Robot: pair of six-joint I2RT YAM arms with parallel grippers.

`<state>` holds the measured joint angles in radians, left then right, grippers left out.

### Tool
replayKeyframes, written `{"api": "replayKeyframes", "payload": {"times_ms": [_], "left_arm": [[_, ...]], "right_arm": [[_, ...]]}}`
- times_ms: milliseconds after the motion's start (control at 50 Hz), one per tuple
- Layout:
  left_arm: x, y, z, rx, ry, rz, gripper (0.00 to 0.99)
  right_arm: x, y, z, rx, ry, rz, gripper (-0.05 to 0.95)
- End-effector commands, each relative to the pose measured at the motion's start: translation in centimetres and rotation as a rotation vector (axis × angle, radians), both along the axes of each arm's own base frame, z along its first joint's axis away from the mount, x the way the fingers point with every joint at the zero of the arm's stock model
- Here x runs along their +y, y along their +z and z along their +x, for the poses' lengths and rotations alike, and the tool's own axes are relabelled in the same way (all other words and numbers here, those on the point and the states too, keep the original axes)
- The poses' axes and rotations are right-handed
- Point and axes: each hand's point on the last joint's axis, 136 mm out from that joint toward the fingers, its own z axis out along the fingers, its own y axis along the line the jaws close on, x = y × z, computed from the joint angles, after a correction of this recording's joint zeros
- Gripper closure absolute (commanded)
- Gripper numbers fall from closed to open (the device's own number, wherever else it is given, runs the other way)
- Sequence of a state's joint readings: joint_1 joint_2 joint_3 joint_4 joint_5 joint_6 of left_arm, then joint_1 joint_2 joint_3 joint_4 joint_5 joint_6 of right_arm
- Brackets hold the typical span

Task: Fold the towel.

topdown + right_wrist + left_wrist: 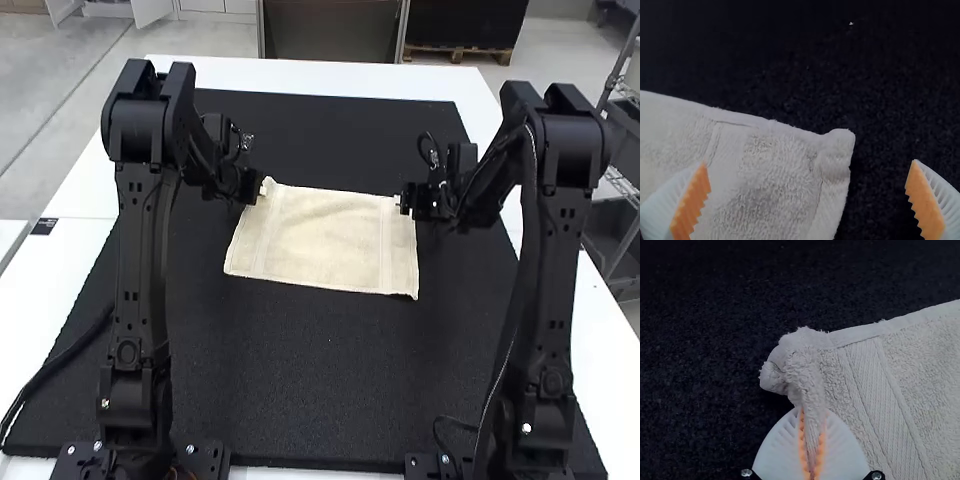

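Presently, the step in hand appears to be the gripping of the two far corners, in preparation for the first fold. At left, the left gripper (pixel 814 412) has its jaws closed upon the far left corner of the towel (pixel 325 240), which is pinched into a small bunch between the orange pads. At centre, the towel lies spread and largely flat on a black mat (pixel 300 370) covering much of the white worktop (pixel 75 270); a woven band runs beside each short side. At right, the right gripper (pixel 809 161) stands at the far right corner with its jaws wide apart, one finger on the cloth's side and the other on the mat's side, holding nothing. The next move calls for the right jaws to close firmly on that corner, after which both corners should be raised together and brought evenly towards the near edge. A shallow grip might let the corner slip.
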<state>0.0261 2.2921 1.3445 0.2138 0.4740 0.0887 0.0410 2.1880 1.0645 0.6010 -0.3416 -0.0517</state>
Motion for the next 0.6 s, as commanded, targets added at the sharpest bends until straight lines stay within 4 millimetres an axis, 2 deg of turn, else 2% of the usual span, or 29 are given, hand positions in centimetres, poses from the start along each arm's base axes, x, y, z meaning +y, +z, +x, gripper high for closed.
{"api": "replayKeyframes", "payload": {"times_ms": [0,580], "left_arm": [[-0.1,0.8,0.5,-0.020,-0.013,-0.019,0.970],[-0.5,1.1,0.3,-0.023,-0.025,-0.026,0.970]], "right_arm": [[0.5,0.7,1.0,-0.023,0.011,0.016,0.00],[1.9,1.2,2.1,-0.046,0.035,0.017,0.00]]}}
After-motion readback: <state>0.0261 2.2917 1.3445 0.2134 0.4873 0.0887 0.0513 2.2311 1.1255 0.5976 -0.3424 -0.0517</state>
